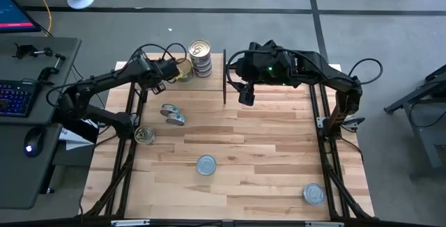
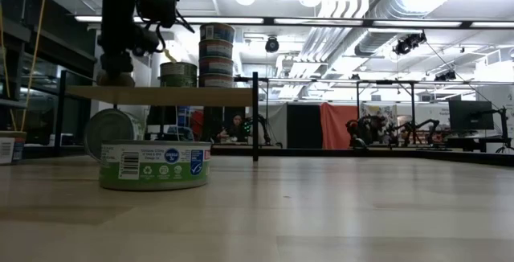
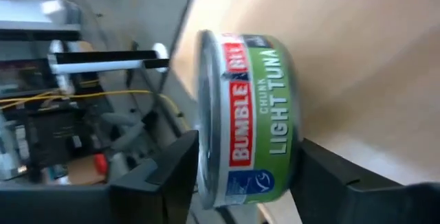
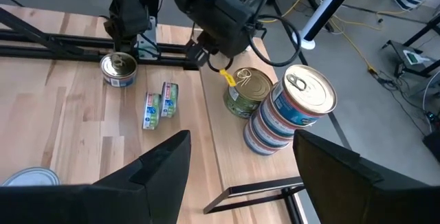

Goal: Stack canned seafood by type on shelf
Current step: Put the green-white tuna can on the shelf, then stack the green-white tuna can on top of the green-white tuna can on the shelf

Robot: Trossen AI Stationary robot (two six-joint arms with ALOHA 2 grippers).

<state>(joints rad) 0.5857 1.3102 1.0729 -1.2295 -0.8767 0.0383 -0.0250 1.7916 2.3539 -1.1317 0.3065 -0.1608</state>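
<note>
Shelf (image 1: 182,81): green tin (image 3: 247,117) btwn left fingers (image 3: 168,176).

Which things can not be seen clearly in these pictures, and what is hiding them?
- Left wrist view: whether the left gripper grips the green tuna can or only stands around it; the contact is hidden.
- High view: that can is hidden under the left gripper.
- Low view: the number of cans behind the near can.
- Right wrist view: the lower labels of the blue stack, too small.

tin (image 3: 251,121): green label, red-white lettering | stack (image 4: 289,117): blue-white | shelf (image 4: 227,145): light wood
</note>
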